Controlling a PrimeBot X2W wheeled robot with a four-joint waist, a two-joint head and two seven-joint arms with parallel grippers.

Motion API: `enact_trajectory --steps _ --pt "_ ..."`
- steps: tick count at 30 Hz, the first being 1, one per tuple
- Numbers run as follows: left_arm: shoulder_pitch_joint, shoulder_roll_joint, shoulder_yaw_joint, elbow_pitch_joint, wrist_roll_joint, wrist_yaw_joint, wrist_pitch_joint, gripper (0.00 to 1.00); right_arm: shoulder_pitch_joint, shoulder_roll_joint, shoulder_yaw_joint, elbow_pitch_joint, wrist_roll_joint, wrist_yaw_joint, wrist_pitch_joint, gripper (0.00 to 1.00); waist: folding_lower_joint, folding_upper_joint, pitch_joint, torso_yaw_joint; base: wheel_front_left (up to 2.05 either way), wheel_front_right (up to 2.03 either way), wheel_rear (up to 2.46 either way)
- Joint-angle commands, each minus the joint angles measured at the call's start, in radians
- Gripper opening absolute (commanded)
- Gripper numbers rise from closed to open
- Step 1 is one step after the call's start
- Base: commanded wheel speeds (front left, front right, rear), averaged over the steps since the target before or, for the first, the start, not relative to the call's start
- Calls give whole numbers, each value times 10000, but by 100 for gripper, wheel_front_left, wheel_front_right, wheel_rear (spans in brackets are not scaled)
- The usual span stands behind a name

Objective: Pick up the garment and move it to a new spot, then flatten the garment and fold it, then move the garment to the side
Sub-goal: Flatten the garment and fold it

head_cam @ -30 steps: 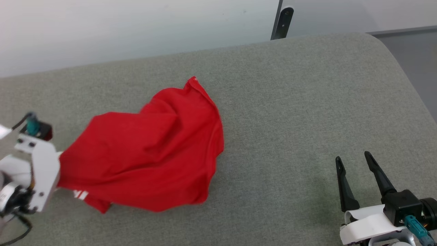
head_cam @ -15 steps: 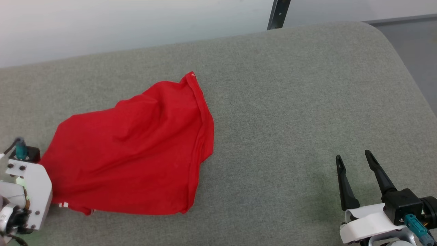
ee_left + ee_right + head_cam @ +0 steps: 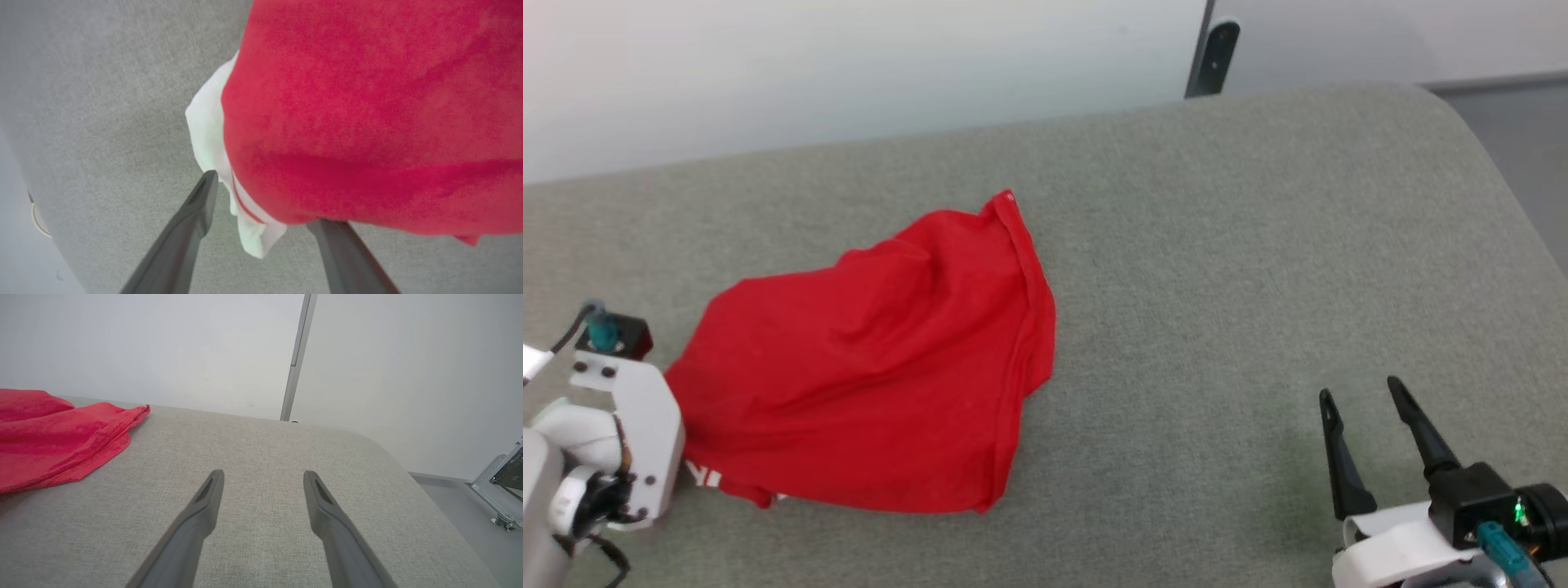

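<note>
Red garment (image 3: 874,376) lies bunched on the grey surface (image 3: 1217,286), in its left half, hem end toward the middle. Left end effector (image 3: 265,200) has its fingers apart with the white sleeve (image 3: 208,122) between them and red cloth draped over one fingertip, not clamped. Right end effector (image 3: 1360,387) has its fingers apart and empty, near the right edge, well apart from the garment.

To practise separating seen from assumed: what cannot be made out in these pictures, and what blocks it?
- Head view: underside of the red T-shirt, hidden by its own crumpled cloth.
- Left wrist view: one fingertip of the left gripper, covered by the shirt's red edge; the cloth is blurred.
- Right wrist view: most of the shirt, cut off by the left edge.
</note>
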Motion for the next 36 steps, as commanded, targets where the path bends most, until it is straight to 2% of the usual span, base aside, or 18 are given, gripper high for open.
enact_trajectory --steps 1,6,11,18,25,27,29,31,33,36 --pt "23 -92 54 -132 -22 51 -105 100 184 12 21 18 -98 -10 -9 100 0 0 -339 257 0 0 0" --pt "474 -201 248 -752 -217 300 -547 100 423 12 128 26 -174 -10 -9 100 0 0 -809 492 0 0 0" --pt "1116 -362 438 -1627 -281 434 -1584 100 668 14 222 -14 -215 -10 -9 100 0 0 -1269 680 0 0 0" --pt "2144 -1258 735 -2900 -370 493 -4216 100 988 14 320 -152 -198 -10 -9 100 0 0 -1635 888 0 0 0" --pt "3079 -2343 971 -3378 -116 659 -7224 100 1122 14 527 -253 -179 -10 -9 100 0 0 -1787 956 0 0 0" --pt "3355 -2710 1051 -3350 -74 672 -8179 100 1177 12 520 -283 -163 -10 -9 100 0 0 -1822 991 0 0 0" --pt "3532 -3007 1063 -3365 -7 467 -9236 100 1202 14 548 -313 -149 -10 -9 100 0 0 -1846 1020 0 0 0" --pt "3766 -3313 1177 -3088 -20 515 -10072 100 1225 11 553 -320 -162 -10 -9 100 0 0 -1886 1064 0 0 0" --pt "3876 -3526 1129 -2949 108 313 -10882 100 1253 14 575 -301 -173 -10 -9 100 0 0 -1927 1099 0 0 0" --pt "4128 -3781 1271 -2553 206 318 -11445 100 1336 14 563 -277 -154 -10 -9 100 0 0 -1993 1159 0 0 0"
